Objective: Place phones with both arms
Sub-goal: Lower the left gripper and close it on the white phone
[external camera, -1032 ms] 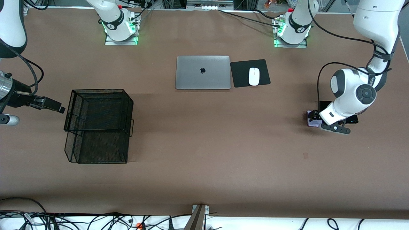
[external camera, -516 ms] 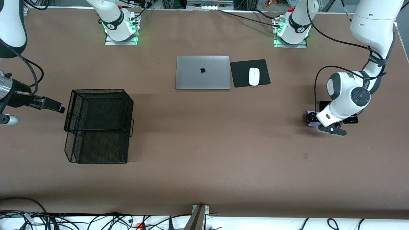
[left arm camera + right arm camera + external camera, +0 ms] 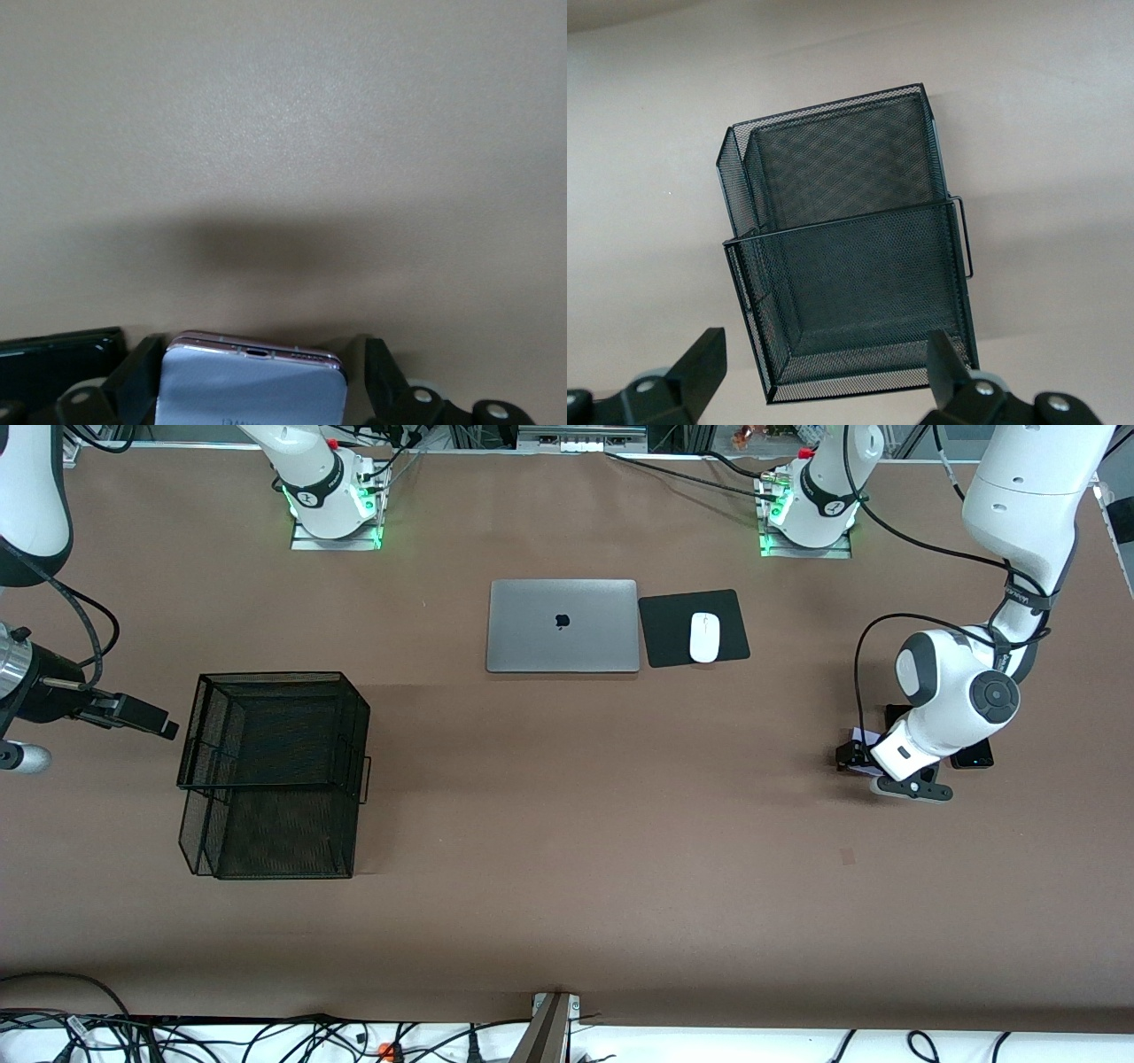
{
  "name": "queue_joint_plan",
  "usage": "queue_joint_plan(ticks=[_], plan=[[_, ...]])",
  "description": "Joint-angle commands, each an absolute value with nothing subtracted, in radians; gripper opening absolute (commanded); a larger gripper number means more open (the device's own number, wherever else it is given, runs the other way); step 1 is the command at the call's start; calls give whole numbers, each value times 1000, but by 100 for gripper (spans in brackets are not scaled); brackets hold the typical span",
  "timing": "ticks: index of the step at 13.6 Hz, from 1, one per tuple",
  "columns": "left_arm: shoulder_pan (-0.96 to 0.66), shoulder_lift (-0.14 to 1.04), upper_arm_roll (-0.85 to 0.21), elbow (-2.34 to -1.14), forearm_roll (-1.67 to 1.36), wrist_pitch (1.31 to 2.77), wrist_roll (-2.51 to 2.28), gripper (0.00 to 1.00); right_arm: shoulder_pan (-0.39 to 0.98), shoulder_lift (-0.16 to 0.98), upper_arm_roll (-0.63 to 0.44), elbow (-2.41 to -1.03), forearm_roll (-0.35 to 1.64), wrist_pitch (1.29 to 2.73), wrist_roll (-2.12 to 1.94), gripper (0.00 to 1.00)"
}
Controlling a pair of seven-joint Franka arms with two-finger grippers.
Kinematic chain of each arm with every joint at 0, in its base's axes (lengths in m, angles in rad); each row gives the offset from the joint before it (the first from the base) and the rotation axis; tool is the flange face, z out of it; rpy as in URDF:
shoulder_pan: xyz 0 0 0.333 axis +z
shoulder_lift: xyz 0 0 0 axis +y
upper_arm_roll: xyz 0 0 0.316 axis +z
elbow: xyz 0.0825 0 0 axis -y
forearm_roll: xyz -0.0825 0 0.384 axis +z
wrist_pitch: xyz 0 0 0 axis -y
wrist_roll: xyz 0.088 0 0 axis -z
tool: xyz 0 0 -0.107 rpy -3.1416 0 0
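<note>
The left gripper (image 3: pixel 852 756) is low at the left arm's end of the desk (image 3: pixel 567 850), its jaws set around the white-lavender phone (image 3: pixel 251 388) with a finger on each side of it; whether they press it I cannot tell. In the left wrist view a black phone (image 3: pixel 55 367) lies just beside the white-lavender one, and in the front view another small black phone (image 3: pixel 973 756) shows past the wrist. The right gripper (image 3: pixel 824 381) waits with jaws wide over the desk beside the black mesh basket (image 3: pixel 275 771). A silver laptop (image 3: pixel 563 625) and a white mouse (image 3: pixel 704 638) on a black pad (image 3: pixel 669 627) lie farther from the front camera.
</note>
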State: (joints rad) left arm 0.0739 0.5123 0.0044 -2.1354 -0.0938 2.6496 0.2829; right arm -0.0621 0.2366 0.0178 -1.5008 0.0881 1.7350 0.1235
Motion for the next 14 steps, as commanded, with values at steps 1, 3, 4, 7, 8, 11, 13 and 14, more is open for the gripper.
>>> queue_joint_plan(ticks=[1,3,4,7,8,11,13,14], plan=[[83,526,-15,-2117,-153,2654,302,100,-66,227,20,-1500,84,1720,133,100],[80,526,-20,-2118,-175,2652,310,100,-66,227,20,-1500,83,1720,130,100],[80,525,-20,-2118,-164,2651,325,100,-66,227,20,-1500,83,1721,130,100],[83,523,-17,-2131,-164,2649,433,100,-66,227,20,-1500,83,1721,127,100],[83,520,-15,-2134,-163,2649,436,100,-66,227,20,-1499,83,1720,127,100],[97,520,-11,-2137,-112,2646,531,100,-66,227,20,-1499,83,1720,126,100],[97,512,-11,-2146,-107,2642,538,100,-66,227,20,-1500,83,1720,124,100],[97,502,-11,-2157,-104,2640,573,100,-66,227,20,-1500,83,1720,124,100]])
